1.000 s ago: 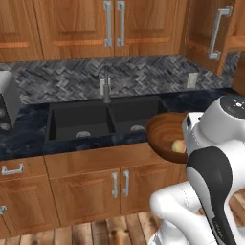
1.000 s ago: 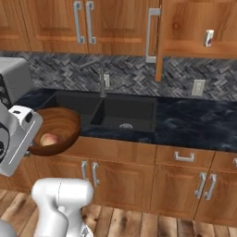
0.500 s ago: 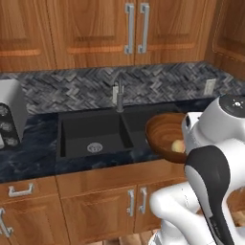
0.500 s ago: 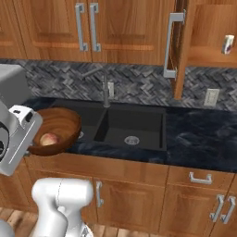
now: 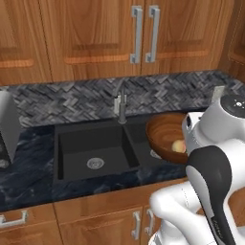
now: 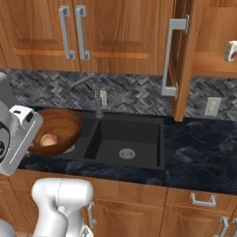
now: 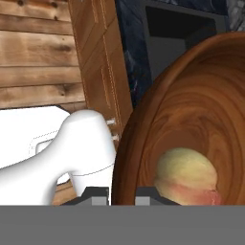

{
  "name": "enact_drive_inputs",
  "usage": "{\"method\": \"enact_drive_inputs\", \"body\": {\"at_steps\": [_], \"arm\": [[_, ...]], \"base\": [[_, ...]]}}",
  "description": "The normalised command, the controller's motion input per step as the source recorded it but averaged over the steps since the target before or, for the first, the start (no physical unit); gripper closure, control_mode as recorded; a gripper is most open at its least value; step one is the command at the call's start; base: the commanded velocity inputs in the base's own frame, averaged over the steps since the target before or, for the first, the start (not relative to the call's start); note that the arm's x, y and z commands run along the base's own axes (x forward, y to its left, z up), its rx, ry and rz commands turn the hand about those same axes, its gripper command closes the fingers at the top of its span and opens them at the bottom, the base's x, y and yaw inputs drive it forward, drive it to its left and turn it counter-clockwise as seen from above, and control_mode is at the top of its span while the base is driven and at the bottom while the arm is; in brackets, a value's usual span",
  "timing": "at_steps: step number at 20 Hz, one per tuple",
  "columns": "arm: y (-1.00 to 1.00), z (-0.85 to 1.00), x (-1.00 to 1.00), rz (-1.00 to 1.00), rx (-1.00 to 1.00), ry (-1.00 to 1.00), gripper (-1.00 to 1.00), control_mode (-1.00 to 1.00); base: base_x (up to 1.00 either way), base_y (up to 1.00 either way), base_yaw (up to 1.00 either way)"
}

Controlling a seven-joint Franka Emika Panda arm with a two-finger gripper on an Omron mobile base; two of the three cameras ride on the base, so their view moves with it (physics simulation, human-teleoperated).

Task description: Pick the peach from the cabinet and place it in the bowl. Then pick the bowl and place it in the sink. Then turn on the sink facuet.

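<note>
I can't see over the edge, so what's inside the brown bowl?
The peach sits alone inside the bowl, low against its wall. The gripper pinches the bowl's rim. The peach's underside is hidden.

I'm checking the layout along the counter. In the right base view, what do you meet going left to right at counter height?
Glossy reddish-brown wooden bowl holding the small pinkish-orange peach → slim grey metal faucet → black sink basin → white wall outlet.
</note>
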Motion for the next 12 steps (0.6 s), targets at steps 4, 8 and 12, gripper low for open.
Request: {"method": "enact_drive_inputs", "body": {"at_steps": [4, 8, 12], "arm": [[0.00, 0.00, 0.00, 0.00, 0.00, 0.00, 1.00, 1.00], [0.00, 0.00, 0.00, 0.00, 0.00, 0.00, 1.00, 1.00], [0.00, 0.00, 0.00, 0.00, 0.00, 0.00, 1.00, 1.00]], "base": [[0.57, 0.08, -0.03], [0.44, 0.09, -0.01], [0.28, 0.06, 0.00]]}}
